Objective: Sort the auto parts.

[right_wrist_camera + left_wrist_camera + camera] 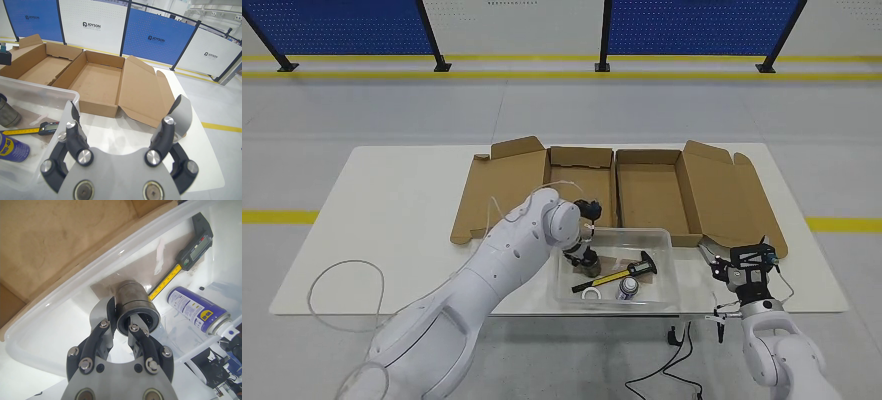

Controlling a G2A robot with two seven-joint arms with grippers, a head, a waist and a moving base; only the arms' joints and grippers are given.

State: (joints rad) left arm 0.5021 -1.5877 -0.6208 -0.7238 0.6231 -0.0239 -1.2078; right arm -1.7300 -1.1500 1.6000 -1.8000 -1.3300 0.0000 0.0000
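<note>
While my left pincer (pixel 122 313) gripped it: one metal sleeve (pixel 132 296), inside the clear tub (pixel 75 275).
Pincer was nearly closed, one finger in the bore, one outside, pinching the wall; caliper (pixel 196 247) and spray can (pixel 196 311) lay close by. Risk, as I judged: so thin a hold could let the sleeve swivel or slip on lifting. Right pincer (pixel 126 106) stood wide open, empty.
</note>
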